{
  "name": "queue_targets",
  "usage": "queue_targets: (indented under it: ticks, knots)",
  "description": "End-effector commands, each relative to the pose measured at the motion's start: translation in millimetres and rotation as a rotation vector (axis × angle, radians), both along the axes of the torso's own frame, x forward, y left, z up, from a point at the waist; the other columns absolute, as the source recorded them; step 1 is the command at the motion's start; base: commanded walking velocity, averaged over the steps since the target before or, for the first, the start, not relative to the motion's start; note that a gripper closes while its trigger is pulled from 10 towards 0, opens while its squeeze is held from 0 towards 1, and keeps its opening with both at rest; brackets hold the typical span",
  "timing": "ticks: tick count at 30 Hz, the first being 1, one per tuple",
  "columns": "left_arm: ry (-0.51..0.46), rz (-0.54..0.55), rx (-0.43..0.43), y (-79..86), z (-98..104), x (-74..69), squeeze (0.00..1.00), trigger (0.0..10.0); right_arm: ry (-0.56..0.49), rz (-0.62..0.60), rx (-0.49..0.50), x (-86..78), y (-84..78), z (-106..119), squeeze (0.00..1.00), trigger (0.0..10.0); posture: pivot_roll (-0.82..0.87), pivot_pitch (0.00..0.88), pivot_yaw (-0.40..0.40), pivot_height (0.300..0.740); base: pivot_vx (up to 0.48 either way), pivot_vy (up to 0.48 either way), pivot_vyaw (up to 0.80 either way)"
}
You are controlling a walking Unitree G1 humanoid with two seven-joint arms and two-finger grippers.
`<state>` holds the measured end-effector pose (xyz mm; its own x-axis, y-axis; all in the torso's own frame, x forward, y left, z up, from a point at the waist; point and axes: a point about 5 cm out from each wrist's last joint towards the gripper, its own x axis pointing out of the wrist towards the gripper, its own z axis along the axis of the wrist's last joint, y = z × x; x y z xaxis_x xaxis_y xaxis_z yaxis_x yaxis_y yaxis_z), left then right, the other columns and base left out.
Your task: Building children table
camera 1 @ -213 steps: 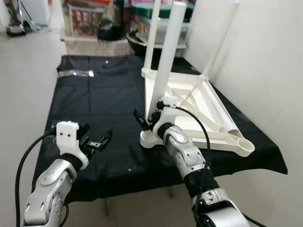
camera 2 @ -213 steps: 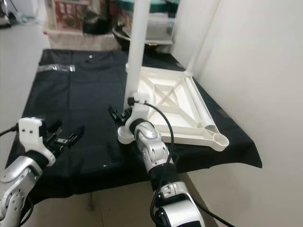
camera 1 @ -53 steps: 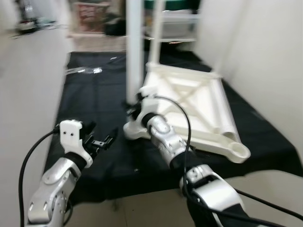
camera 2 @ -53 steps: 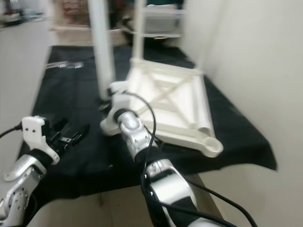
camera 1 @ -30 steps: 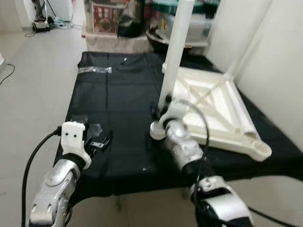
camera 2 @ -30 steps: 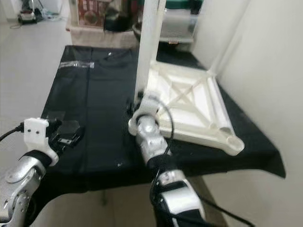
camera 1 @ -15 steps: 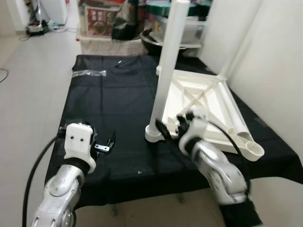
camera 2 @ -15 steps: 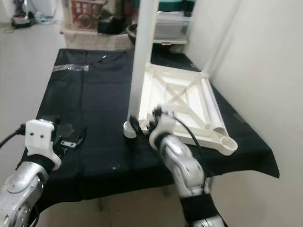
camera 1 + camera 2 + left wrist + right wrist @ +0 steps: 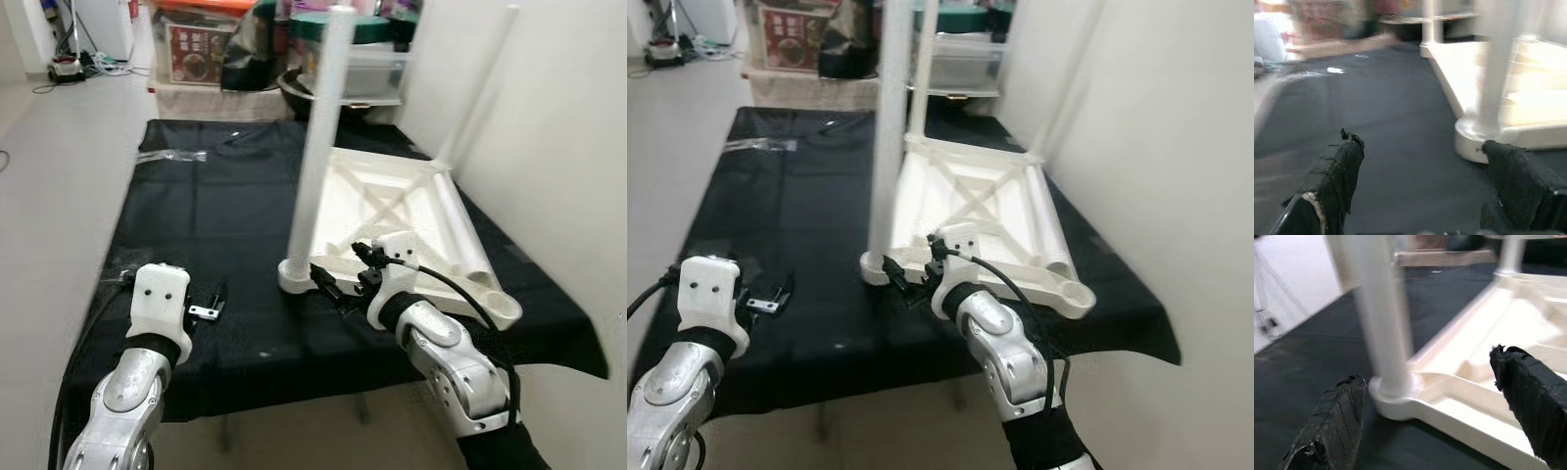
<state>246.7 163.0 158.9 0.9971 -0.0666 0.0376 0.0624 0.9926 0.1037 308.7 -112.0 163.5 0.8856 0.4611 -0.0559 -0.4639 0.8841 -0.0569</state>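
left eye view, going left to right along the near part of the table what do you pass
left gripper → upright leg → right gripper → empty corner socket of the upturned tabletop

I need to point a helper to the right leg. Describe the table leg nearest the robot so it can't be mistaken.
On the black cloth lies an upturned white tabletop against the wall. At its near left corner a white leg stands upright in its socket, just ahead of the open right gripper. The other upright legs stand at the far corners.
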Motion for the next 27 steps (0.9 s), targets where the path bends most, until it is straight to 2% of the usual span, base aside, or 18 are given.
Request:
queue_targets:
  ticks: [1, 4, 9, 11, 13, 16, 19, 24, 27]
  knots:
    - [0.015, 0.019, 0.008, 3.2, -4.1, -0.3, 0.00, 10.0, -0.007, 0.000, 0.014, 3.6, 3.9, 5.5, 0.00, 10.0, 0.07, 0.000, -0.107, 0.740, 0.000, 0.000, 0.00]
    - [0.020, 0.026, 0.002, 3.3, -4.9, -0.5, 0.00, 10.0, 0.007, -0.012, -0.023, 8.7, 3.2, 6.2, 0.00, 10.0, 0.08, 0.000, -0.107, 0.740, 0.000, -0.480, 0.27]
    - [0.021, 0.028, -0.003, 3.7, -5.2, -0.8, 0.00, 10.0, 0.018, -0.027, -0.004, 10.6, 1.3, 6.2, 0.00, 10.0, 0.08, 0.000, -0.107, 0.740, 0.000, -0.480, 0.80]
    - [0.022, 0.027, -0.008, 4.4, -5.6, -0.9, 0.00, 10.0, 0.034, -0.043, -0.005, 12.5, -0.1, 4.2, 0.00, 10.0, 0.08, 0.000, -0.110, 0.740, 0.000, -0.480, 0.00]
    - [0.023, 0.020, -0.030, 7.0, -6.3, -0.7, 0.00, 10.0, 0.028, -0.089, -0.029, 16.7, -4.9, 1.2, 0.00, 10.0, 0.08, 0.000, -0.109, 0.740, 0.000, 0.000, 0.00]
    - [0.024, 0.015, -0.035, 7.2, -7.2, -0.5, 0.00, 10.0, -0.028, -0.119, -0.082, 18.9, -8.5, 2.7, 0.00, 10.0, 0.08, 0.000, -0.109, 0.740, 0.000, -0.304, 0.80]
    - [0.027, 0.014, -0.034, 6.6, -7.9, -0.2, 0.00, 10.0, -0.017, -0.126, -0.049, 19.3, -9.3, 2.2, 0.00, 10.0, 0.08, 0.000, -0.109, 0.740, 0.000, -0.421, 0.80]
    - [0.023, 0.014, -0.048, 4.3, -9.5, 0.5, 0.00, 10.0, 0.022, -0.159, -0.014, 21.3, -13.4, -2.5, 0.00, 10.0, 0.08, 0.000, -0.110, 0.740, 0.000, -0.410, 0.00]
    - [0.018, 0.009, -0.066, 3.4, -9.8, 0.6, 0.00, 10.0, 0.024, -0.181, -0.037, 23.0, -15.5, -4.1, 0.00, 10.0, 0.08, 0.000, -0.109, 0.740, 0.000, 0.000, 0.00]
